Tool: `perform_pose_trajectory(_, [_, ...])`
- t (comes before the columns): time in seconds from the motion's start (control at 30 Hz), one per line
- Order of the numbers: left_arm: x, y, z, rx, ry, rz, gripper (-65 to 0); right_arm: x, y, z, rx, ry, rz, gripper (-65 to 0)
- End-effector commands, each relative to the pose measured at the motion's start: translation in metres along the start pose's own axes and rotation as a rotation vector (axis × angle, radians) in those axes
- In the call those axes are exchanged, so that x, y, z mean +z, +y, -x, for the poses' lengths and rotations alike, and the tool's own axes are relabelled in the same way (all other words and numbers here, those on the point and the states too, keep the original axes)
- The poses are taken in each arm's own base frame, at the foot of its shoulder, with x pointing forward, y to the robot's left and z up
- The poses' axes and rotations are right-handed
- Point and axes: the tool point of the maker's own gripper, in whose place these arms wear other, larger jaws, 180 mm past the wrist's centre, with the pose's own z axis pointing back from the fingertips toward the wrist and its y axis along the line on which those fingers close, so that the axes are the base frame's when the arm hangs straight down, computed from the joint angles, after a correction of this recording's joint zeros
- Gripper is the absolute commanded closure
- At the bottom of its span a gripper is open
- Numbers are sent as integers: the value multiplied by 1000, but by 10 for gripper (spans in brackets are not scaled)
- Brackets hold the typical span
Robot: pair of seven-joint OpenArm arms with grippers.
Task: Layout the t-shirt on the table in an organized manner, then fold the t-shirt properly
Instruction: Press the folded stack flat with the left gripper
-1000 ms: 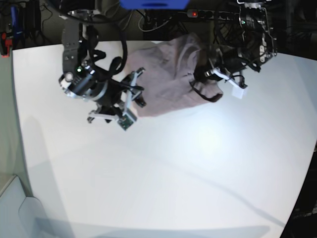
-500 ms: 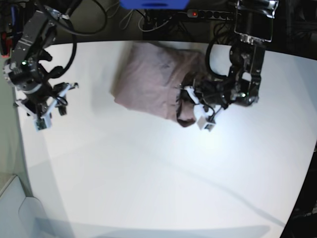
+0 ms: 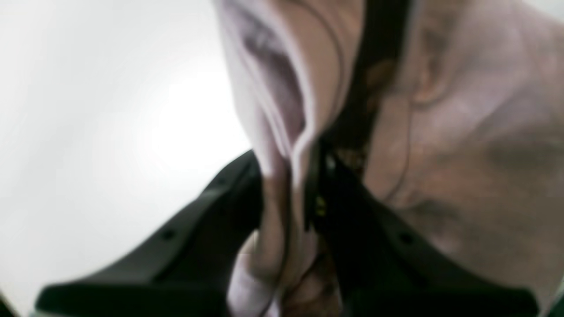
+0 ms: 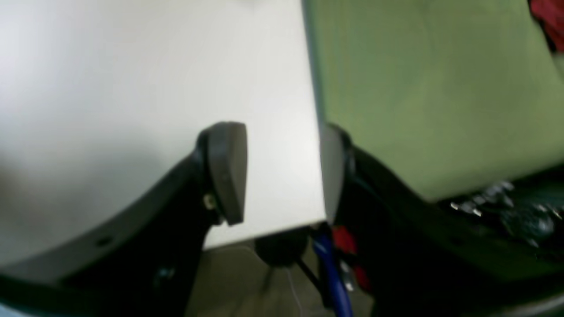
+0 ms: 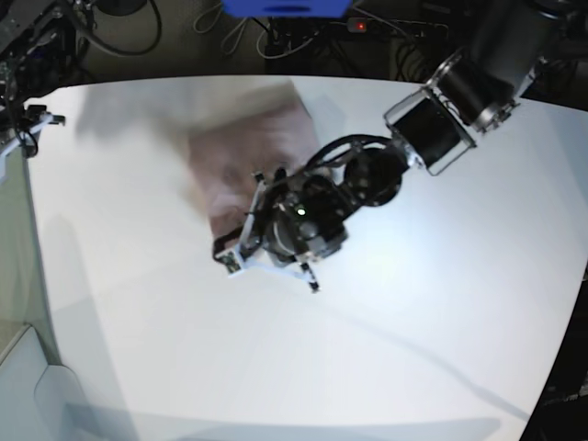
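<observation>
T-shirt (image 3: 462,132), apparently bunched, pinched in left gripper (image 3: 288,193); right gripper (image 4: 282,171) spread, well apart.

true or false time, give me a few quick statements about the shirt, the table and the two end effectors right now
1. The left end effector is clamped on a fold of the t-shirt. True.
2. The right end effector holds a sleeve of the shirt. False: its jaws stand apart with nothing between them, over the table edge.
3. The t-shirt lies spread flat with both sleeves out. False: in the base view it is a bunched, blurred heap.
4. The left arm reaches out over the middle of the table in the base view. True.
5. The table is dark wood. False: it is white.
</observation>
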Motion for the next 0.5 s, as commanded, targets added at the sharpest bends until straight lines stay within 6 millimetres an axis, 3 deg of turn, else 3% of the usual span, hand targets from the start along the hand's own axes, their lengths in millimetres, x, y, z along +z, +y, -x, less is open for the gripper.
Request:
perform_pose_trajectory(0.0, [3, 5, -22, -44, -53, -32, -2, 6, -9, -6, 4, -32, 25, -273])
perform_pose_trajectory(0.3, [-20, -48, -48, -361, -70, -95, -2, 28, -53, 34, -128, 36, 164, -273])
perform_pose_trajectory(0.47, [-19, -47, -57, -419, -75, -149, -2, 31, -54, 45, -152, 57, 175, -273])
